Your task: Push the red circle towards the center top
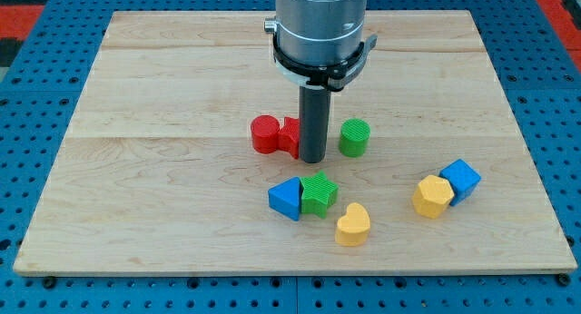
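Note:
The red circle sits near the board's middle, touching a second red block on its right, whose shape is partly hidden by the rod. My tip is down on the board just right of that second red block, between it and the green circle. The rod hangs from the grey arm at the view's top centre.
Below the tip lie a blue triangle touching a green block, and a yellow heart. At the lower right a yellow block touches a blue cube. The wooden board lies on a blue pegboard.

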Tool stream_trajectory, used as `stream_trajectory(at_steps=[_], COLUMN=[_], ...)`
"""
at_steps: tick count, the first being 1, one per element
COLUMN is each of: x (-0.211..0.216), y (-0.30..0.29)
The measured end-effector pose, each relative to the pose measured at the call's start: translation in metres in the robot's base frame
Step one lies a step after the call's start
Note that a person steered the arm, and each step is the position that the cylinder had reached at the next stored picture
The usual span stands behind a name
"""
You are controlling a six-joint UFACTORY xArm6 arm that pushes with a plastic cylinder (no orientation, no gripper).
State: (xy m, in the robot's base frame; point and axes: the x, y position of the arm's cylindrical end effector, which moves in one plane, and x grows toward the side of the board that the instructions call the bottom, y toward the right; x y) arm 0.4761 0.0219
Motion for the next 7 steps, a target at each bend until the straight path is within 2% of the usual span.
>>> stream_trajectory(at_steps=[1, 2, 3, 5, 7], x=[0.01, 0.036, 0.013, -0.052, -0.167], y=[-0.006, -0.048, -0.055, -0.055, -0.056])
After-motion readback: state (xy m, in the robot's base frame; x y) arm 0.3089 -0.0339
